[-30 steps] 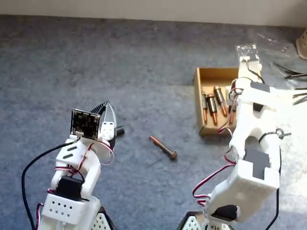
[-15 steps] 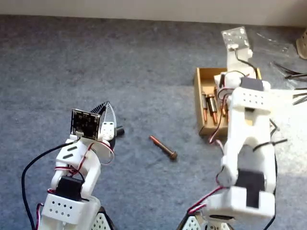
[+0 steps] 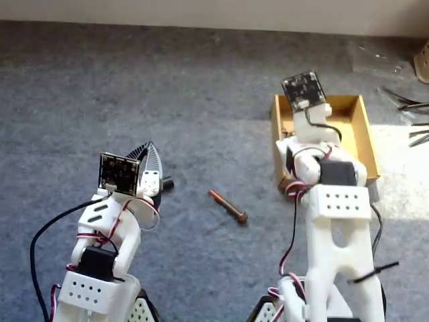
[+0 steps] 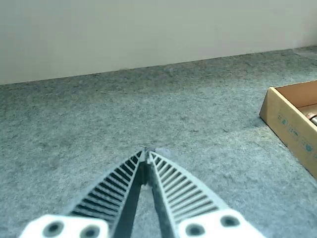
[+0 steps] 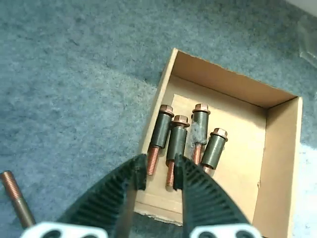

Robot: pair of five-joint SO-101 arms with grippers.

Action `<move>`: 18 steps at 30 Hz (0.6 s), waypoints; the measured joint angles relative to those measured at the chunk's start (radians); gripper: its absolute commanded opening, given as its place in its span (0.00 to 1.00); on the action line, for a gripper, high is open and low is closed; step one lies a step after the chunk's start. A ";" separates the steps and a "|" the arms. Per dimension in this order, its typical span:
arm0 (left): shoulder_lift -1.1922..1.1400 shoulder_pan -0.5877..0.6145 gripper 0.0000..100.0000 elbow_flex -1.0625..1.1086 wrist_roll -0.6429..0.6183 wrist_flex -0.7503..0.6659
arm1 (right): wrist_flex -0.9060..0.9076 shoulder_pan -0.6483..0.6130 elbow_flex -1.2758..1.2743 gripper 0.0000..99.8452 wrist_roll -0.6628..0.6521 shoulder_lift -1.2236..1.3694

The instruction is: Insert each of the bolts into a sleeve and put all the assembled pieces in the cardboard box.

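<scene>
1. The left end effector [image 4: 147, 154] hung low over the grey bench [image 3: 201, 80] on the left side. Its two fingers met at the tips, with nothing between them.
2. One dark stub [image 3: 167, 182] lay on the bench just beside that end effector, partly hidden by the arm.
3. One bolt [image 3: 228, 206] lay alone near the middle of the bench. It sat between the two arms and apart from both, its coppery shank toward the left and its darker head toward the right.
4. One box [image 3: 367, 137] stood on the right, open at the top. It held four sleeved bolts [image 5: 161, 130] [image 5: 177, 140] [image 5: 199, 128] [image 5: 214, 148] lying side by side. Each had a dark sleeve with a copper head at one end, and copper thread showed at the other end on three of them.
5. The right end effector [image 5: 159, 171] hovered above the box's near edge. Its fingers stood slightly apart and held nothing.
6. A few thin metal tools [image 3: 405, 100] lay at the far right, beyond the box.
</scene>
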State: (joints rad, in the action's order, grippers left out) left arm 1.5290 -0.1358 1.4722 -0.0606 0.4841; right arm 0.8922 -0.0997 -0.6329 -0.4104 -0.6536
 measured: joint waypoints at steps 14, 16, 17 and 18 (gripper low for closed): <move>0.000 0.000 0.01 0.000 0.000 0.000 | 0.107 -0.075 -0.114 0.08 0.000 -0.288; 0.000 0.000 0.01 0.000 0.000 0.000 | 0.164 -0.104 -0.114 0.08 0.000 -0.295; 0.000 0.000 0.01 0.000 0.000 0.000 | 0.199 -0.123 -0.114 0.08 0.000 -0.296; 0.000 0.000 0.01 0.000 0.000 0.000 | 0.230 -0.140 -0.114 0.08 0.000 -0.296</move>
State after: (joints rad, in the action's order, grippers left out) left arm 1.5290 -0.1358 1.4722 -0.0606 0.4841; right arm 1.1224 -0.2394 -0.7465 -0.4104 -0.9498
